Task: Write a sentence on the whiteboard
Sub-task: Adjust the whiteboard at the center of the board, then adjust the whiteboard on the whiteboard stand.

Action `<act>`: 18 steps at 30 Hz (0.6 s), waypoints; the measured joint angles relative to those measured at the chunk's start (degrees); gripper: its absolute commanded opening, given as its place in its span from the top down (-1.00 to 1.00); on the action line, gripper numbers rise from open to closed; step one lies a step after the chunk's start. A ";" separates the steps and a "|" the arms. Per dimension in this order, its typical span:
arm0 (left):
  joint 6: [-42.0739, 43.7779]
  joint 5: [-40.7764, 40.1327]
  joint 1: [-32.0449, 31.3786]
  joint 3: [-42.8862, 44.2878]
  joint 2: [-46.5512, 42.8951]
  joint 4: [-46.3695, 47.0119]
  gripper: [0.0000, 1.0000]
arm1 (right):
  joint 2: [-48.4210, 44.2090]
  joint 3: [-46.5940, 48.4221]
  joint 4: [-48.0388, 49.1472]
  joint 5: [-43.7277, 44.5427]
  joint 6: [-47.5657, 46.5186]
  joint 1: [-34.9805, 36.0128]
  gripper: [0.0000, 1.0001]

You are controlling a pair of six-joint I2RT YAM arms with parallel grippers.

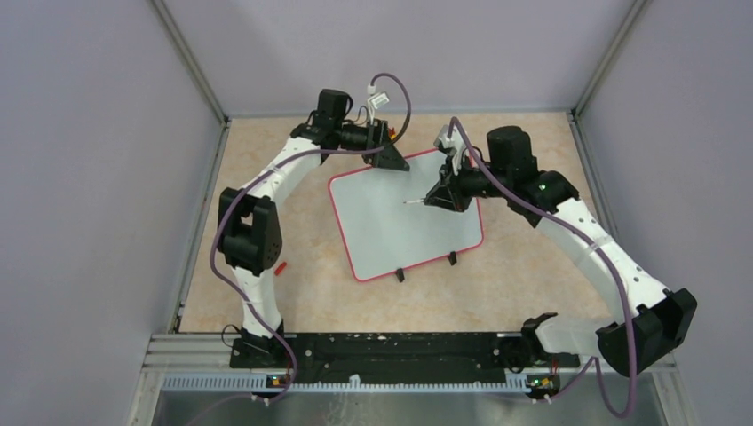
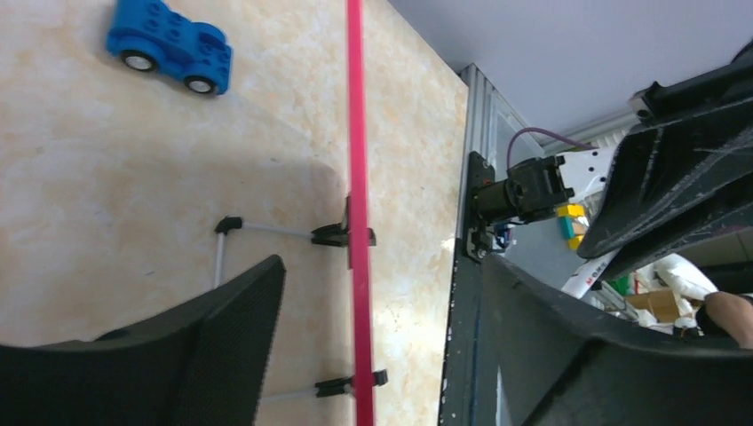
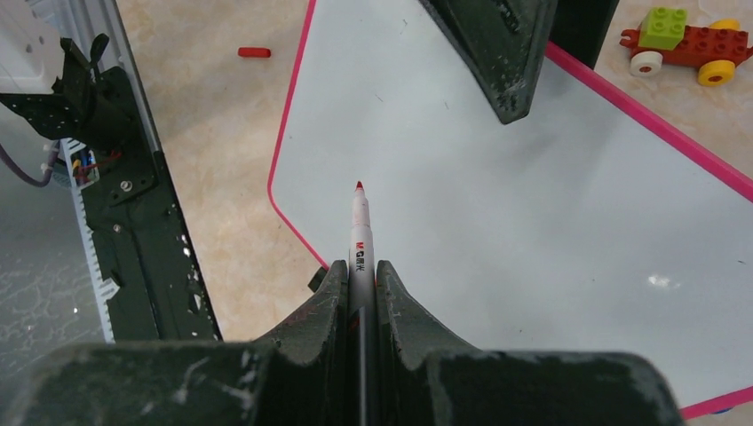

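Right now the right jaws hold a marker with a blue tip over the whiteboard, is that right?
No: the tip of the marker is red, not blue, as the right wrist view shows. The rest stands: the right jaws hold the marker over the whiteboard.

Board middle: bare whiteboard (image 1: 391,226) surface, open.
Far corner: left gripper (image 1: 389,158) straddling rim.
Right side: right gripper (image 1: 433,199), marker (image 3: 359,232) overhead.
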 measured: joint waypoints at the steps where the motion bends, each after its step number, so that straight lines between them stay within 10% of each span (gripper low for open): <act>1: -0.20 -0.26 0.46 0.13 -0.02 -0.02 -0.96 | 0.02 0.13 -0.07 0.59 -0.04 0.55 1.00; 12: 3.32 -13.35 14.45 1.70 -11.19 -4.94 -0.97 | 0.70 5.35 2.75 12.90 -3.15 10.14 1.00; 18: 1.05 -15.78 21.99 -16.37 -29.83 2.60 -0.98 | 4.44 11.43 4.96 13.77 -4.35 10.80 1.00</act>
